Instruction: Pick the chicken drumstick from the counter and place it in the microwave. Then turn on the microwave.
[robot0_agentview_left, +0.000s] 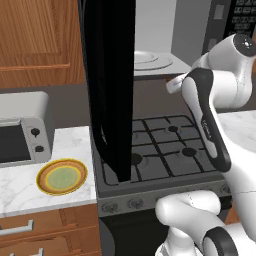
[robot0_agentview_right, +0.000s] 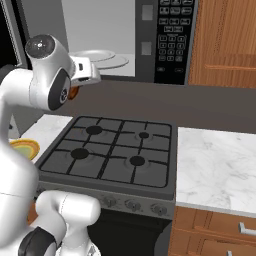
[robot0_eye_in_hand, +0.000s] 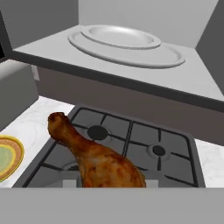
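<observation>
The brown-orange chicken drumstick (robot0_eye_in_hand: 98, 159) is held up in the air over the stovetop, thick end in my gripper (robot0_agentview_right: 89, 71), thin end pointing away. The gripper is shut on it, just in front of the microwave (robot0_agentview_right: 150, 45) and slightly below its opening. In the right base view only an orange bit of the drumstick (robot0_agentview_right: 74, 93) shows under the hand. The microwave's black door (robot0_agentview_left: 110, 90) is swung wide open. Its grey-white inside holds the round glass turntable (robot0_eye_in_hand: 120, 41), which has a white plate on it. The marble counter (robot0_agentview_left: 20, 182) lies left of the stove.
The dark gas stovetop (robot0_agentview_right: 110, 150) lies right under the hand. A yellow plate (robot0_agentview_left: 62, 176) sits on the counter left of it, beside a silver toaster oven (robot0_agentview_left: 22, 130). The keypad (robot0_agentview_right: 172, 35) is right of the microwave opening. More marble counter (robot0_agentview_right: 215, 160) lies right of the stove.
</observation>
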